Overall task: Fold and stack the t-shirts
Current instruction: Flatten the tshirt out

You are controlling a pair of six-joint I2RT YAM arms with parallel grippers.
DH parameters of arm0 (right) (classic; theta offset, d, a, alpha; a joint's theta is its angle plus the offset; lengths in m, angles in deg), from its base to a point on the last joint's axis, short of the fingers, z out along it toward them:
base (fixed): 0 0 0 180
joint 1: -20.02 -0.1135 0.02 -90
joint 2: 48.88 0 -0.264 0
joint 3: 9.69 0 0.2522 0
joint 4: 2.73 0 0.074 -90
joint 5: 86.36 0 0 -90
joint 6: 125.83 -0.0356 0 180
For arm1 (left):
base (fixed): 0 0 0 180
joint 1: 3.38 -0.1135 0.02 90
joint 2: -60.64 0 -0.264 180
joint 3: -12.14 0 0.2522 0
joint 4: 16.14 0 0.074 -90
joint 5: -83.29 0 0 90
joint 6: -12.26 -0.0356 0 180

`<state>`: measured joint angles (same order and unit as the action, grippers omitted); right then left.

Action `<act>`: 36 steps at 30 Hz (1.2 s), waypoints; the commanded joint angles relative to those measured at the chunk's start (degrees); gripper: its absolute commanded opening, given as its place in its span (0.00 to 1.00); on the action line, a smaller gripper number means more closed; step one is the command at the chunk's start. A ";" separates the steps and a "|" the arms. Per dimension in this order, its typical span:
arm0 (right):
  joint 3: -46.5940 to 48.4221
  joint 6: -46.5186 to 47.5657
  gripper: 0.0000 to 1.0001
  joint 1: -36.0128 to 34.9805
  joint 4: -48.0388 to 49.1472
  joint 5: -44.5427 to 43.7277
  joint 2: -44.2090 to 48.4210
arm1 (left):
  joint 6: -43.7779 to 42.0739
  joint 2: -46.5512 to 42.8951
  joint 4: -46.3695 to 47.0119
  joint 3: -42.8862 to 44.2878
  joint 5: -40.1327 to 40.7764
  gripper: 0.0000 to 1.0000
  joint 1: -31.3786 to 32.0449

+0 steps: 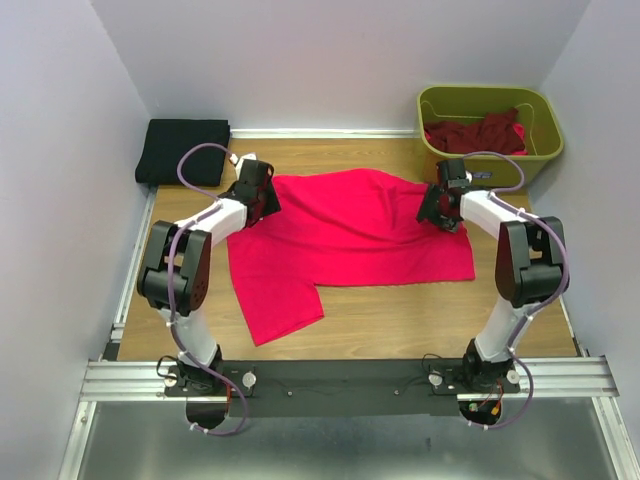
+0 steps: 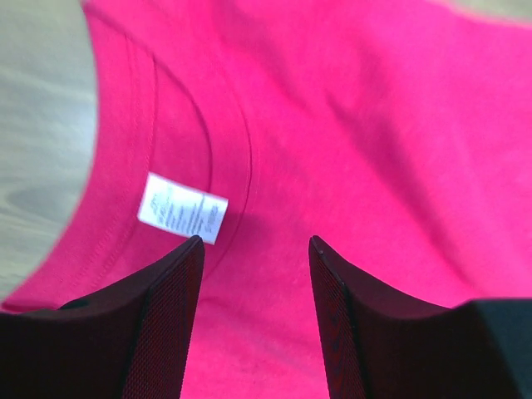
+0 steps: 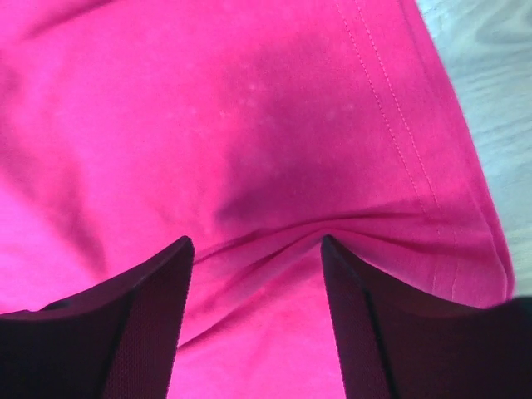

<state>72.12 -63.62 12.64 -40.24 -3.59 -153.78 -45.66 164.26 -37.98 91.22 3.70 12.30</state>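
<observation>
Lying spread on the table [image 1: 420, 320] is one pink shirt [image 1: 350, 240]. One black shirt [image 1: 185, 150] sits folded at the far-left corner. Maroon shirts [image 1: 480, 135], count unclear, fill one tub [image 1: 540, 120]. Left tool [image 2: 252, 249]: spread over the collar, beside the label [image 2: 181, 208]. Right tool [image 3: 253, 245]: spread astride a wrinkle near the hem.

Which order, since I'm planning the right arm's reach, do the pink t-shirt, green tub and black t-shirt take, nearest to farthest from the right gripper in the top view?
1. Pink t-shirt, right beneath the right gripper.
2. Green tub, back right corner.
3. Black t-shirt, folded at back left.
</observation>
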 commanded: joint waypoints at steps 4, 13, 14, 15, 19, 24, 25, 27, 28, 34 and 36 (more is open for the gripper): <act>-4.74 2.66 0.78 0.43 -2.00 2.29 12.51 | 2.38 -12.45 -10.19 -2.47 5.32 0.62 -0.22; -15.75 2.22 0.84 0.34 -11.84 6.87 30.01 | 7.38 -33.12 -24.70 -19.61 2.77 0.62 1.37; -16.37 1.69 0.84 0.43 -12.46 6.96 32.54 | 7.91 -34.34 -25.66 -21.70 2.33 0.62 1.54; -17.59 1.60 0.84 0.43 -13.07 8.96 33.61 | 8.52 -34.70 -26.63 -22.68 1.20 0.62 1.63; -19.80 1.51 0.84 0.35 -13.08 10.91 34.42 | 10.11 -35.06 -25.06 -25.06 1.27 0.61 1.98; -21.99 1.34 0.80 0.35 -12.38 11.45 30.90 | 11.17 -32.78 -19.80 -27.00 -0.66 0.59 2.34; -22.43 1.25 0.79 0.35 -12.11 10.40 30.29 | 11.43 -32.25 -19.00 -27.00 -0.48 0.59 2.34; -22.44 1.42 0.78 0.35 -11.33 8.38 28.45 | 11.87 -30.15 -17.25 -26.21 0.22 0.57 2.34; -22.44 1.42 0.77 0.43 -10.80 8.11 27.83 | 11.78 -29.27 -16.63 -25.77 0.13 0.57 2.34; -21.21 -0.25 0.74 0.35 -5.35 7.66 20.90 | 11.00 -20.83 -12.06 -22.52 0.92 0.56 2.34; -20.59 -0.16 0.74 0.43 -3.95 7.58 19.04 | 10.12 -17.23 -11.70 -20.59 1.88 0.56 2.25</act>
<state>50.33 -62.83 12.64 -48.13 5.77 -131.71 -35.09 142.92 -53.63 68.21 4.25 14.33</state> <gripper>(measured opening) 0.740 0.564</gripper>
